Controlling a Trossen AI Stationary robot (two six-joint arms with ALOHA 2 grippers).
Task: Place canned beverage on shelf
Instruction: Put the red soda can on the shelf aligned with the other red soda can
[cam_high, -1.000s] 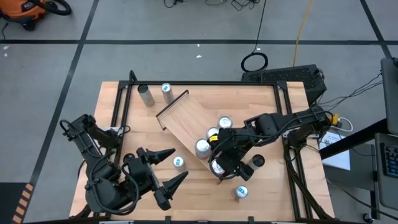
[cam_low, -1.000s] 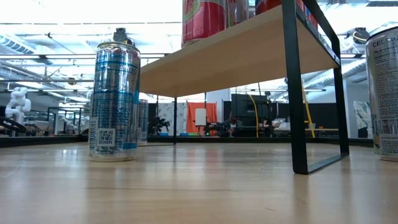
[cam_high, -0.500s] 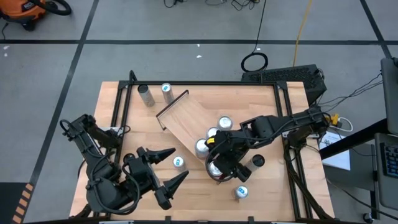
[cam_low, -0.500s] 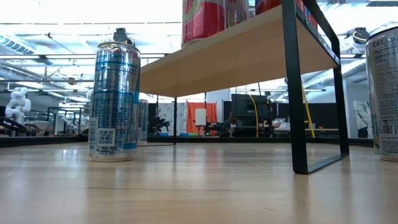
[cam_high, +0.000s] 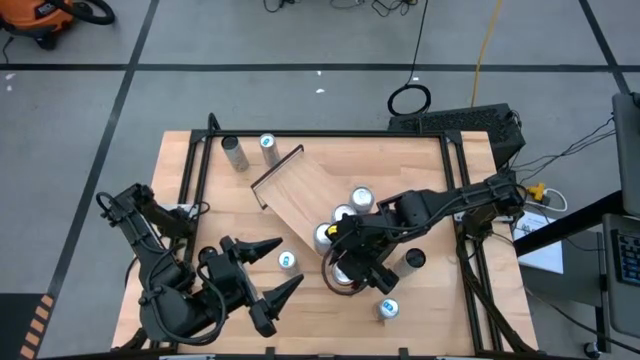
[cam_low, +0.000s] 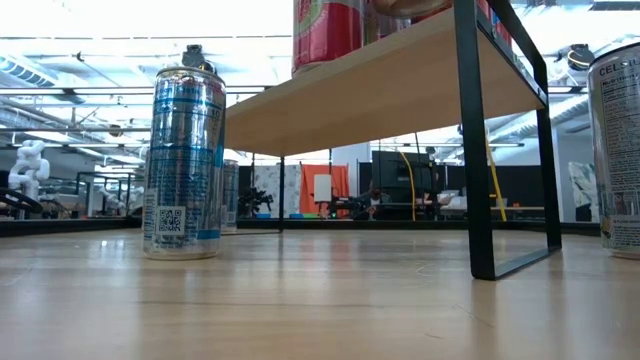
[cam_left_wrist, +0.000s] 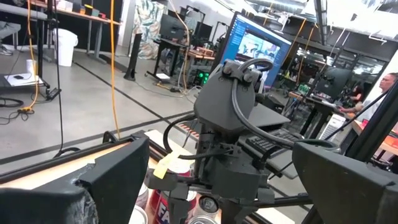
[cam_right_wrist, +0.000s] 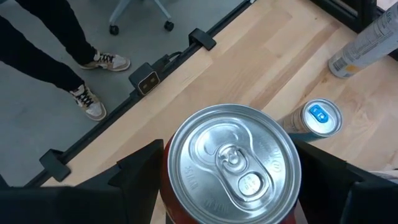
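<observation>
While the left hand (cam_high: 287, 264) hangs released, fingers spread wide, over the desk's (cam_high: 420, 160) front left corner, the right hand (cam_high: 349, 266) is at work at the near end of the shelf (cam_high: 300, 185). It grasps one red can (cam_right_wrist: 231, 163) with a silver top, a dark finger pressed on each side of it. From above, this can sits right at the shelf's near short edge; whether it rests on the board or hangs just over it I cannot tell.

The shelf lies slantwise across the middle of the desk. Three more cans stand on it in a row, close together, just behind the held one: (cam_high: 361, 197), (cam_high: 343, 214) and (cam_high: 325, 236).

Five cans stand on the desk itself: a tall silver one (cam_high: 232, 152) and a blue-topped one (cam_high: 267, 143) near the far left corner, a second blue-topped one (cam_high: 288, 260) by the left hand's fingertips, a dark-topped one (cam_high: 415, 260) beside the right arm, and a third blue-topped one (cam_high: 388, 308) at the front.

A person's two legs (cam_right_wrist: 43, 46) stand on the floor beyond the desk.
</observation>
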